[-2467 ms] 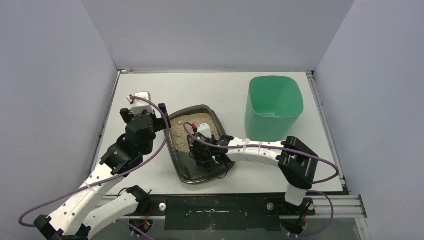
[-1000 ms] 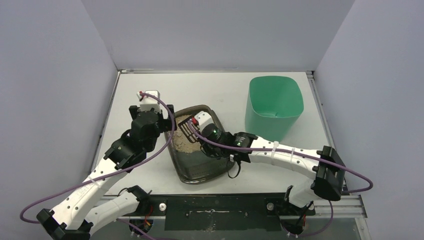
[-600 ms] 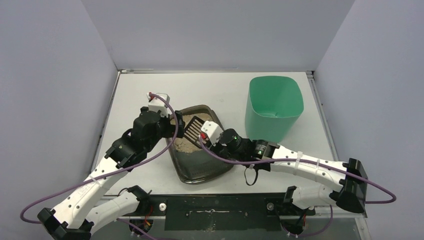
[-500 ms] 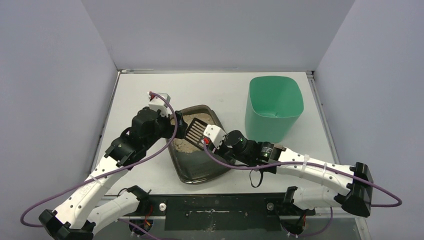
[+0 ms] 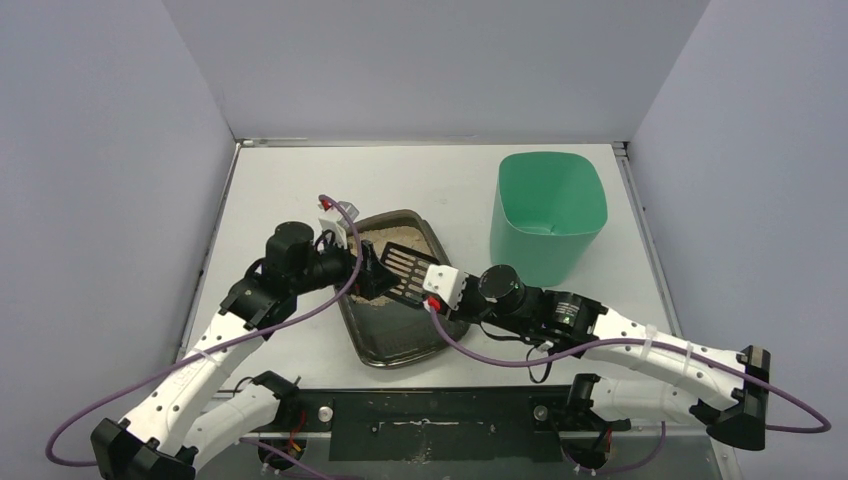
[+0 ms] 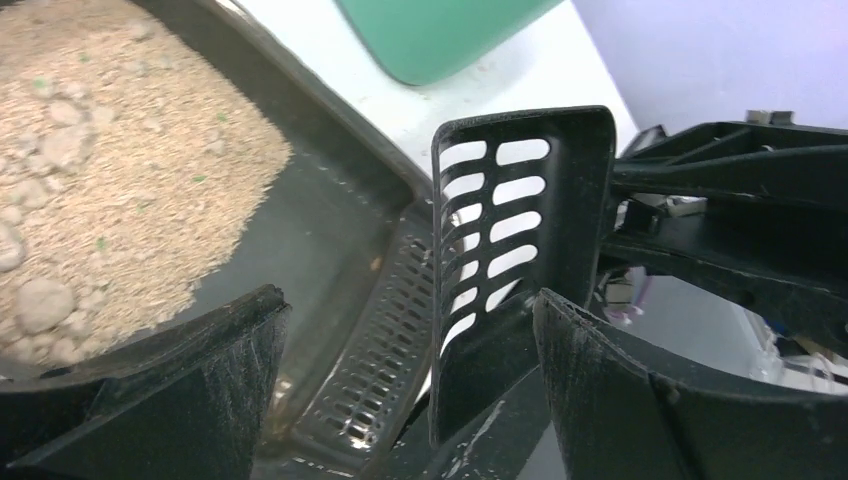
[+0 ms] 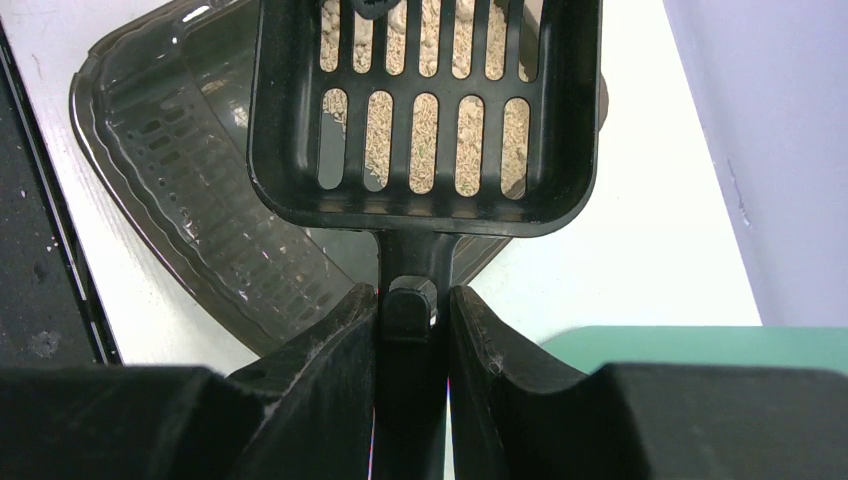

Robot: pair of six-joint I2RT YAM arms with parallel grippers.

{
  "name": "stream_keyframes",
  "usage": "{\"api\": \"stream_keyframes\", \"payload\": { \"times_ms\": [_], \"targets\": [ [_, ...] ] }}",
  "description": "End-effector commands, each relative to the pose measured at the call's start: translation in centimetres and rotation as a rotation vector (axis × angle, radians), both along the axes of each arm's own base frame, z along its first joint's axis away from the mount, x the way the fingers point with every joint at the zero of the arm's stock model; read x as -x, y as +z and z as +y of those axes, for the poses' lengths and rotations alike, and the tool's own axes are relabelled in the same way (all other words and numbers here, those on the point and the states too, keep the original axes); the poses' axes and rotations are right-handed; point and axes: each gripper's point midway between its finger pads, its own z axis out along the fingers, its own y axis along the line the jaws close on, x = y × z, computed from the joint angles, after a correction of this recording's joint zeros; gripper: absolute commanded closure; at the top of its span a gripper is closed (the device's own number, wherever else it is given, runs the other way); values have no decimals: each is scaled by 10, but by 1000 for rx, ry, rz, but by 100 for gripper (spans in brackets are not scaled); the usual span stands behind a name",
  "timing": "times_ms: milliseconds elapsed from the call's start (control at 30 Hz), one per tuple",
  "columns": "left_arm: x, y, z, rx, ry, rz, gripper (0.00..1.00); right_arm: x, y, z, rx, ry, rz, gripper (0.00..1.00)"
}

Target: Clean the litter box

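Litter box [image 5: 400, 340], a shallow dark grey-black rectangular plastic tray with rounded corners and a wide rim, lies on the white worktop [image 5: 290, 190], a little left of the middle and turned somewhat askew. It is between the 2 arms, and the tall mint-green plastic bin [image 5: 540, 255] stands apart from it to the right and further back. Beige sandy granules [image 5: 398, 236] are heaped in the far half of the box. The near half shows the bare dark floor with a pattern of small slots.

The right claw [image 7: 412, 312] is closed narrow on the handle of the small black slotted plastic scoop [image 5: 405, 272]. Its 2 fingers press the handle from both sides. The head of the scoop is held above the box, over its middle part, and in the right wrist view the granules are visible through the slots.

The left claw [image 6: 405, 310] stands wide, with nothing gripped between its fingers. It is over the left side of the box and points toward the head of the scoop, very close to it. If it touches the scoop, I cannot tell
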Motion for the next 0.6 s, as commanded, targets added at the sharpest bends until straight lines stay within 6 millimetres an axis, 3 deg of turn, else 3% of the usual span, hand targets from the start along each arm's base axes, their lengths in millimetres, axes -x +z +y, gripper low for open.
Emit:
{"api": "stream_keyframes", "payload": {
  "times_ms": [0, 267, 567],
  "targets": [
    [12, 36, -23, 182, -143, -38, 13, 3, 22, -3, -30, 57, -62, 100],
    [16, 51, -34, 271, -204, -28, 28, 8, 27, -11, -6, 69, -66, 100],
    [6, 37, -33, 213, -176, -1, 48, 10, 37, -14, -25, 71, -76, 100]
  ]
}}
